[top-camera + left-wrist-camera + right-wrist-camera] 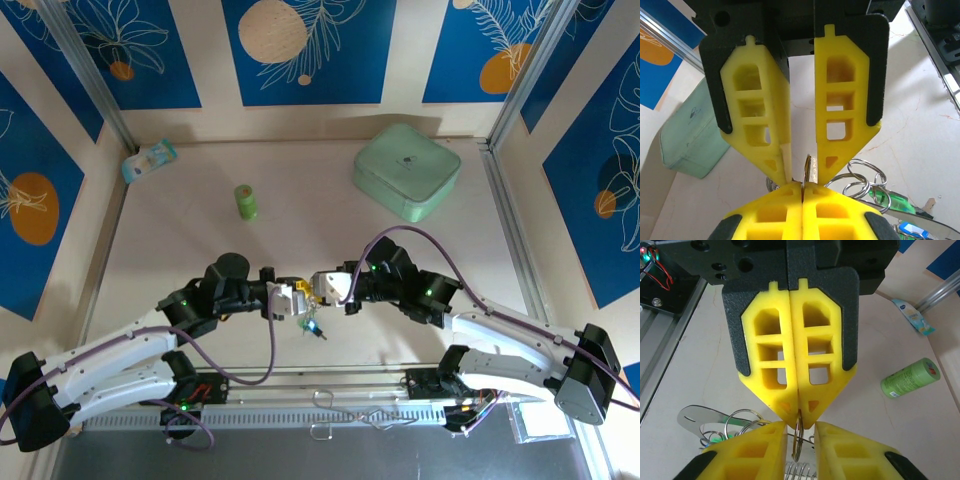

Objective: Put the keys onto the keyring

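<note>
My two grippers meet tip to tip above the table's front middle. The left gripper (297, 298) (802, 186) (799, 417) is shut on the edge of a thin silver ring of the keyring (808, 166) (798, 444). The right gripper (322, 288) (800, 432) (805, 172) stands open, its fingers on either side of that same ring without touching it. Further linked rings (862, 180) (742, 419) hang beside it. A green-headed key (896, 202) and a blue one (912, 230) dangle from them, seen below the fingers in the top view (312, 325).
A green cylindrical bottle (245, 202) (910, 378) stands mid-table. A mint lidded box (407, 170) (690, 142) sits at the back right, a small packet (150, 160) at the back left. A metal rail (330, 412) runs along the near edge.
</note>
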Action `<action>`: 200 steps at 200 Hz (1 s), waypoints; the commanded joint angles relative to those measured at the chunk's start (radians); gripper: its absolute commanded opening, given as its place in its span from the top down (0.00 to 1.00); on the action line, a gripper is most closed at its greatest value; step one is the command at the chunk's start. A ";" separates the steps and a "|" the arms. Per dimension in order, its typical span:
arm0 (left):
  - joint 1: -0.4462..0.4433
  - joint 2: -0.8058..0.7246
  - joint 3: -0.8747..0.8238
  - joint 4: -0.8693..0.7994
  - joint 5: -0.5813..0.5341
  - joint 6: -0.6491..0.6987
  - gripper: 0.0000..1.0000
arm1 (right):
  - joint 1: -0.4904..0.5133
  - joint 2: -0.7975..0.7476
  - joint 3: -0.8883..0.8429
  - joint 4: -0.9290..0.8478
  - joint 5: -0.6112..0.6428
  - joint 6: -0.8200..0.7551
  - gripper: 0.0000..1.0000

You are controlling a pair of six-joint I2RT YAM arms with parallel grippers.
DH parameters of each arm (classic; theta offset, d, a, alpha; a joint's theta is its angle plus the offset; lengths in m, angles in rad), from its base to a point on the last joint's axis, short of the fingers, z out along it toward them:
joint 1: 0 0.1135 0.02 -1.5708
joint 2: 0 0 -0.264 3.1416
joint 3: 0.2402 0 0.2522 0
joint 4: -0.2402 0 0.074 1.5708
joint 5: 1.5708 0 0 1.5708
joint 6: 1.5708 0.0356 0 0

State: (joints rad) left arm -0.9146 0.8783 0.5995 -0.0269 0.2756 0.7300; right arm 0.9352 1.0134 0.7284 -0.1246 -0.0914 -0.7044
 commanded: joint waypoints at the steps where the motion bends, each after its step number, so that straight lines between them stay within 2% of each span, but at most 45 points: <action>1: -0.008 -0.006 0.040 0.035 0.032 -0.014 1.00 | 0.004 -0.014 0.011 -0.006 0.033 -0.009 0.74; 41: -0.007 -0.007 0.039 0.032 0.028 -0.014 1.00 | 0.005 -0.053 -0.017 -0.020 0.020 0.006 0.72; 94: -0.007 -0.001 0.043 0.032 0.031 -0.012 1.00 | 0.005 -0.019 -0.008 -0.042 0.016 0.002 0.75; 167: -0.007 0.003 0.046 0.030 0.039 -0.011 1.00 | 0.005 -0.003 -0.006 -0.012 0.022 0.005 0.84; 200: -0.007 0.001 0.046 0.032 0.042 -0.012 1.00 | 0.006 0.002 -0.004 -0.004 0.027 0.003 0.92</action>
State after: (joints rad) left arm -0.9150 0.8803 0.6010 -0.0265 0.2806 0.7300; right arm 0.9352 1.0073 0.7235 -0.1452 -0.0738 -0.7071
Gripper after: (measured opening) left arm 0.056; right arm 0.112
